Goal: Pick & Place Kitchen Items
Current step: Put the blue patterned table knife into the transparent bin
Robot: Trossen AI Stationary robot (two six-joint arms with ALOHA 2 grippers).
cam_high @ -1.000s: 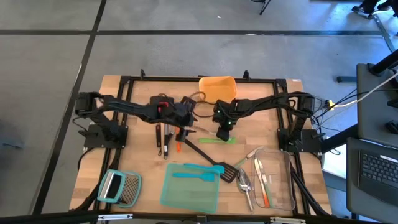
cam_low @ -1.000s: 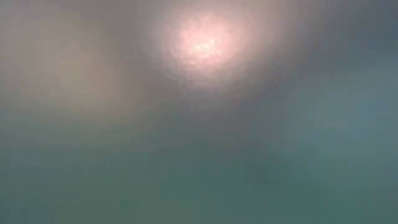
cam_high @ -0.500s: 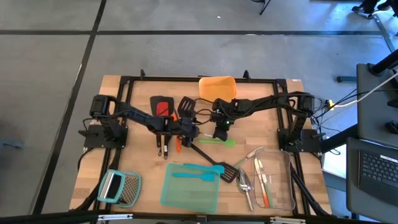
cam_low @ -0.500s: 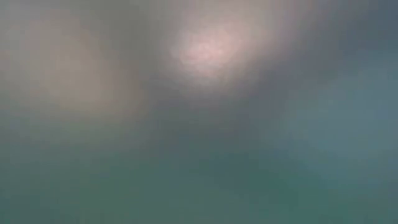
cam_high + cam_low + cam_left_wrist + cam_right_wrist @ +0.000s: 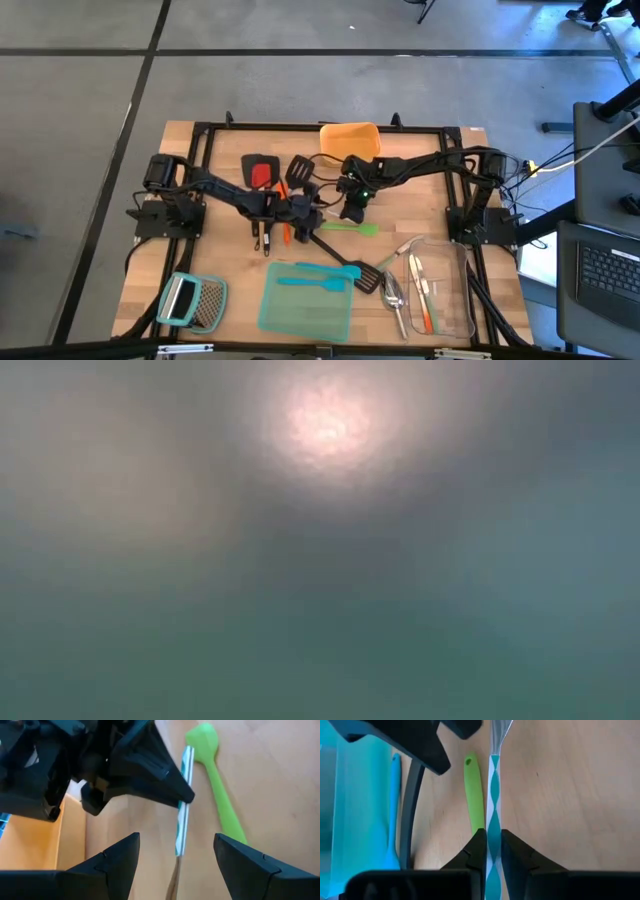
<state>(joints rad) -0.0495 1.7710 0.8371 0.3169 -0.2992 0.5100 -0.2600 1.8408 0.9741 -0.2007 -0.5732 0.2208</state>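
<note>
Currently my right gripper (image 5: 491, 851) is clamped on a striped-handled utensil (image 5: 493, 795), pinched between its jaws. My left gripper (image 5: 174, 851) stands wide and empty, flanking the utensil's metal end. I close it squarely, releasing the right only once seated.

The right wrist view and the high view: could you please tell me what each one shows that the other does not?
Only the right wrist view shows the right tool shut on a teal-and-white striped handle. Only the high view shows the orange container, the clear container, the grater and the red turner. Both show the green spatula, the blue spatula and the teal container.
</note>
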